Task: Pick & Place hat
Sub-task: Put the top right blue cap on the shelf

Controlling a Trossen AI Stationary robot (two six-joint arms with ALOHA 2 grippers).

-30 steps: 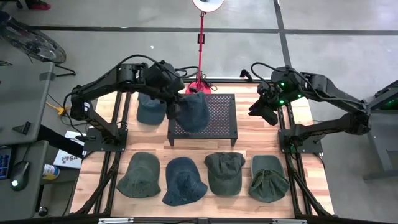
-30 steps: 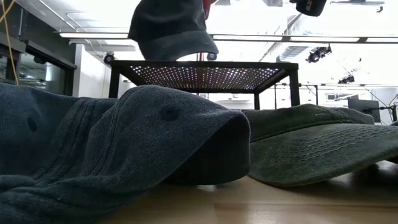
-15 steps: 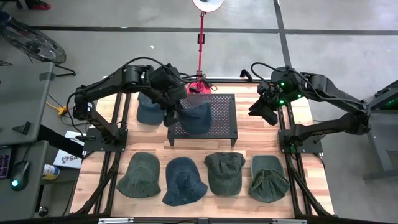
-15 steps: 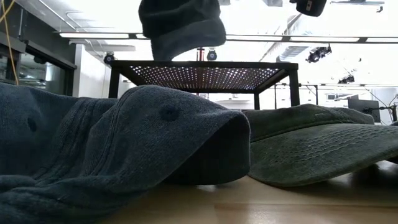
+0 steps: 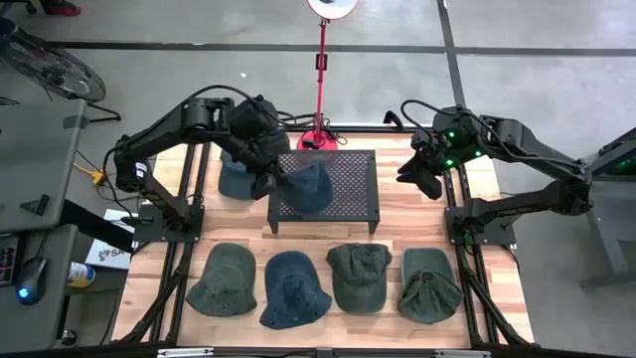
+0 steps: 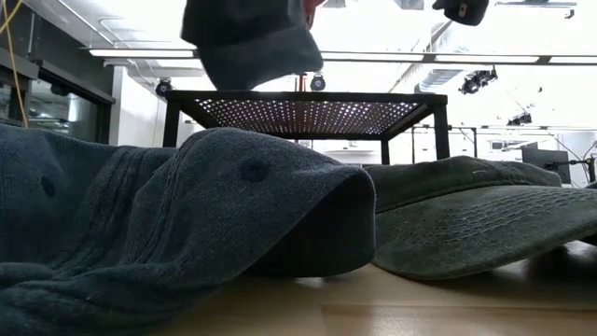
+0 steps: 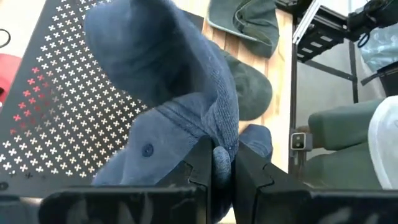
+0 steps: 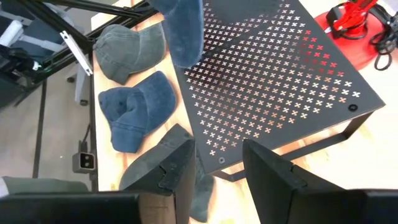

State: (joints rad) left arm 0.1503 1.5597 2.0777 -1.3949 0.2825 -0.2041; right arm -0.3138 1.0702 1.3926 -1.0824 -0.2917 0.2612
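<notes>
A blue denim hat (image 5: 306, 184) hangs from my left gripper (image 5: 266, 180) over the left part of the black perforated stand (image 5: 343, 189). In the low view the hat (image 6: 247, 42) hovers just above the stand's top (image 6: 308, 101); I cannot tell whether its lower edge touches. My left gripper (image 7: 222, 163) is shut on the hat (image 7: 161, 81). My right gripper (image 5: 421, 175) waits open by the stand's right side, touching nothing. Its wrist view shows the open gripper (image 8: 217, 168), the hat (image 8: 183, 28) and the stand (image 8: 280, 81). My left gripper pinches a bunched fold of the hat's blue cloth (image 7: 221, 138) between its two fingers, close to the crown button (image 7: 148, 150). The fingers come slanting down from the table's left. The hat hangs beyond and below them, over the perforated stand.
Several hats lie in a row along the near edge: green (image 5: 221, 279), blue (image 5: 295, 289), green (image 5: 358, 275) and green (image 5: 429, 284). Another dark hat (image 5: 238, 179) lies left of the stand. A red pole's base (image 5: 318, 135) stands behind the stand.
My left gripper has drifted a little toward the table's left with the blue hat. The hat has swung and turned beneath the fingers, staying above the stand. My right arm has kept still.
</notes>
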